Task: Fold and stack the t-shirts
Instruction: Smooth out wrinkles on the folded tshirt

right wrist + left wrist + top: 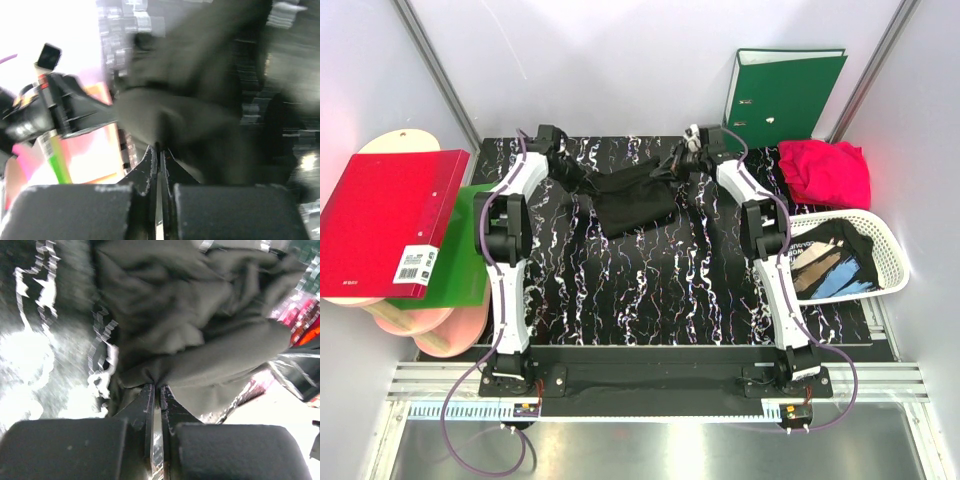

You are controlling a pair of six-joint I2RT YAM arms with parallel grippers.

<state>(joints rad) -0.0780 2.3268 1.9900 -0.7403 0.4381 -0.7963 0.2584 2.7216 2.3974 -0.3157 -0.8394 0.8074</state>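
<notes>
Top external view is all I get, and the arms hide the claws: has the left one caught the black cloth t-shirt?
Observer: Yes; the left wrist view shows the left claw shut on a bunched fold of the black cloth t-shirt.
Operator: And the right one?
Observer: The right claw is shut too, pinching a fold of that shirt at its tips.
Operator: Any print showing up close?
Observer: No; both wrist views show only plain dark fabric, blurred.

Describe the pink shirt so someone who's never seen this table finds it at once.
Look at the far right corner of the black marbled table, beside the upright green binder. The crumpled crimson-pink t-shirt lies there, just beyond the white lattice basket; it is the only cloth not black.
</notes>
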